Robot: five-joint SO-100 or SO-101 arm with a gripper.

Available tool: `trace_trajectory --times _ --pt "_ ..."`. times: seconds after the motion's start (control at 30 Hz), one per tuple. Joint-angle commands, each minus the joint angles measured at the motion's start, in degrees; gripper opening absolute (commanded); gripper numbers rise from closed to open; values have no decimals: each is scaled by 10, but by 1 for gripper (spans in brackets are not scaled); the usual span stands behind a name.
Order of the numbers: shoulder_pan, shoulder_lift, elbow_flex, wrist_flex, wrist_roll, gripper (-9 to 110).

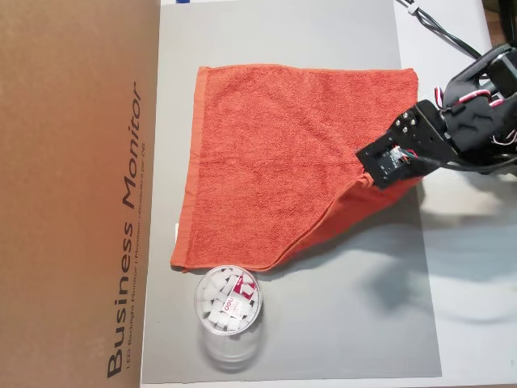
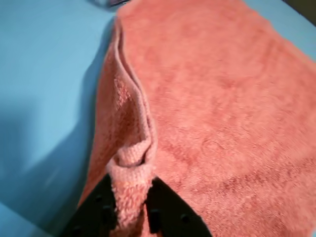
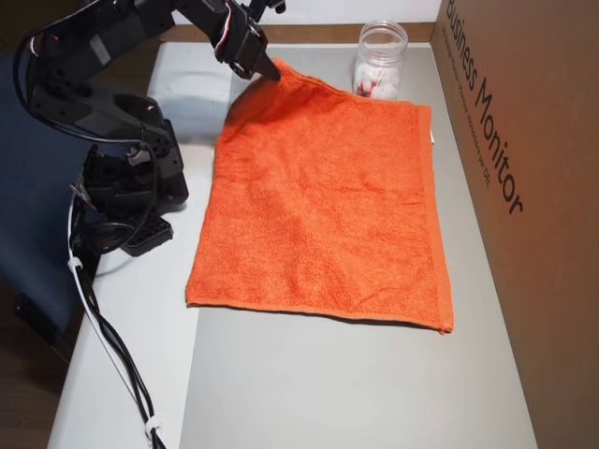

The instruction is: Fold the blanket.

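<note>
1. The blanket [image 1: 275, 162] is an orange-red terry cloth lying spread on a grey mat [image 1: 347, 307]. In an overhead view, three of its corners lie flat.
2. The fourth corner is lifted off the mat. In that view the raised edge runs diagonally from the gripper down to the blanket's lower edge, exposing the underside as a darker fold.
3. In the wrist view, the gripper [image 2: 131, 217] is closed on a bunched fold of the blanket [image 2: 222, 113]; the cloth is pinched between the two black fingers [image 2: 170, 212].
4. In an overhead view, the gripper [image 3: 271, 71] grips the blanket [image 3: 318, 206] at its top left corner, just left of the cup.
5. A small white tag [image 3: 432, 140] sits on the blanket's right hem.
6. A clear plastic cup [image 1: 229, 307] holding white pieces stands on the mat, just beside the blanket's lower edge.
7. A brown cardboard box [image 1: 73, 194] printed "Business Monitor" lies alongside the mat, at the left of that view.
</note>
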Motion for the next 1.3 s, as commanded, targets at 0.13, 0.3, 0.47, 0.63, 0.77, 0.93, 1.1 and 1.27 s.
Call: trace_trajectory --times 0.13,0.3,0.47,0.63,0.77,0.93,1.1,1.27 --pt "75 8 -33 -8 2 0" --pt "127 8 -33 -9 2 0" --pt "161 7 -34 -61 2 0" --pt "170 6 -34 -121 -4 0" --pt "174 -6 -36 -162 -6 0" --pt "204 -66 -89 -191 -4 0" --pt "236 -139 -170 -191 2 0" --pt "265 -184 -221 -191 2 0"
